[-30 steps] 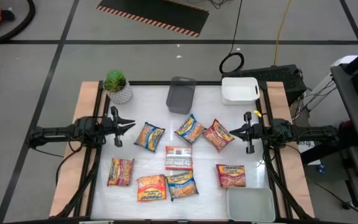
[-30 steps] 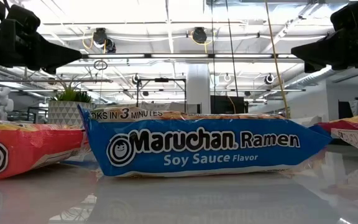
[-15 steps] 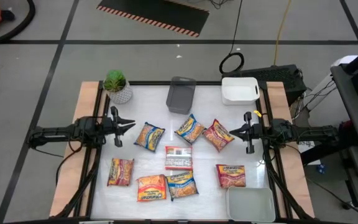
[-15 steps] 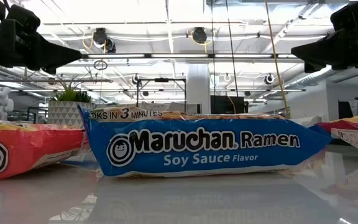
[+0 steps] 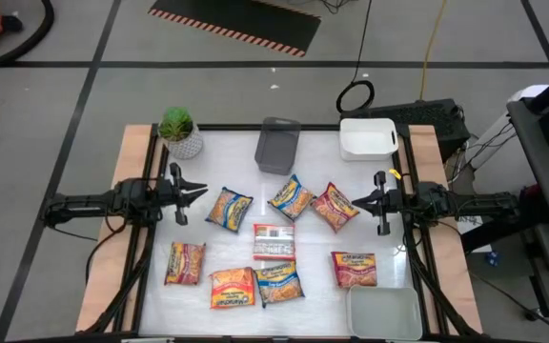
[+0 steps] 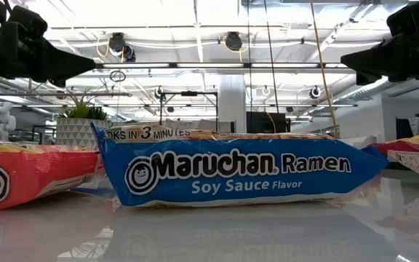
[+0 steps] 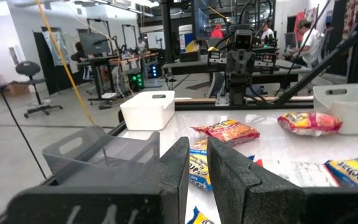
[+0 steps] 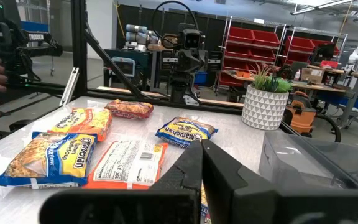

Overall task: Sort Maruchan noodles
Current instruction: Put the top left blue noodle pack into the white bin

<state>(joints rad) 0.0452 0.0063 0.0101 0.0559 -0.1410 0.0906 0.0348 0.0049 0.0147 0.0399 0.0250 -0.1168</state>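
Eight Maruchan packets lie flat on the white table. In the high view they are two blue-and-yellow ones (image 5: 229, 208) (image 5: 292, 197), a red one (image 5: 335, 206), a white-and-red one (image 5: 274, 242), orange ones (image 5: 186, 263) (image 5: 232, 287), a blue one (image 5: 278, 282) and a red-and-yellow one (image 5: 354, 269). The low view is filled by the blue soy sauce packet (image 6: 238, 171). My left gripper (image 5: 202, 191) (image 7: 205, 146) hangs slightly open over the table's left side. My right gripper (image 5: 355, 202) (image 8: 202, 149) hangs shut over the right side, beside the red packet. Neither touches anything.
A grey tray (image 5: 277, 145) and a white tray (image 5: 367, 138) stand at the far edge. Another pale tray (image 5: 384, 312) sits at the near right corner. A potted green plant (image 5: 180, 131) stands at the far left corner. Bare table shows between the far trays and the packets.
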